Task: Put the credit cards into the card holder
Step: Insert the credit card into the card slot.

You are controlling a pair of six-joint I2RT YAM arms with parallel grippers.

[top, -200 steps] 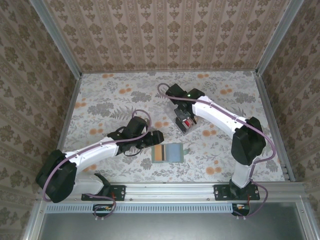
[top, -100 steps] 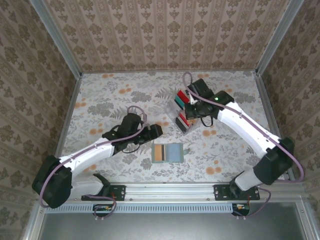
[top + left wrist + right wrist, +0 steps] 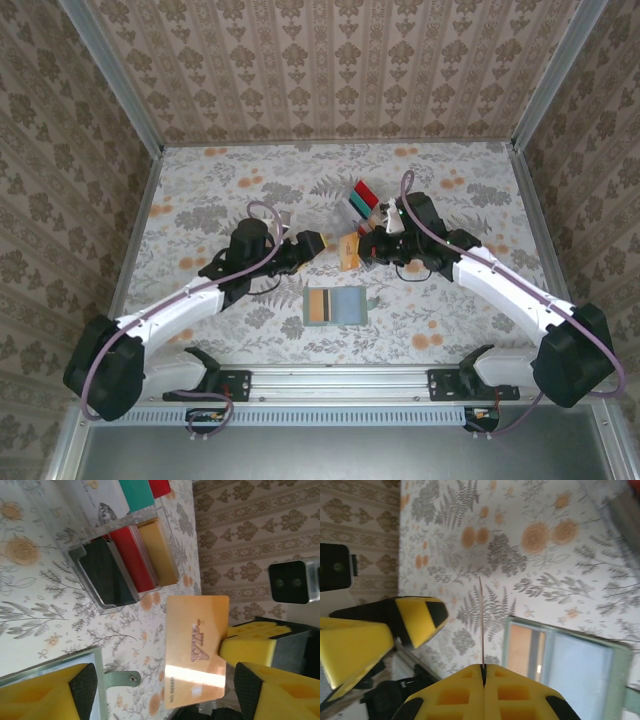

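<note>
Right wrist view: the right gripper (image 3: 482,672) is clenched on an orange card (image 3: 481,620), seen edge-on, near the open holder (image 3: 570,670) lying flat. The left gripper (image 3: 313,245), fingers spread and empty, faces it closely. This is likely a transfer step; next, the left fingers must close on the card. More cards (image 3: 135,555) stand in the rack (image 3: 330,190). The tablecloth (image 3: 200,210) is floral and the walls (image 3: 330,70) are papered.

Orange card (image 3: 197,650) upright; holder (image 3: 350,305) open, flat
</note>
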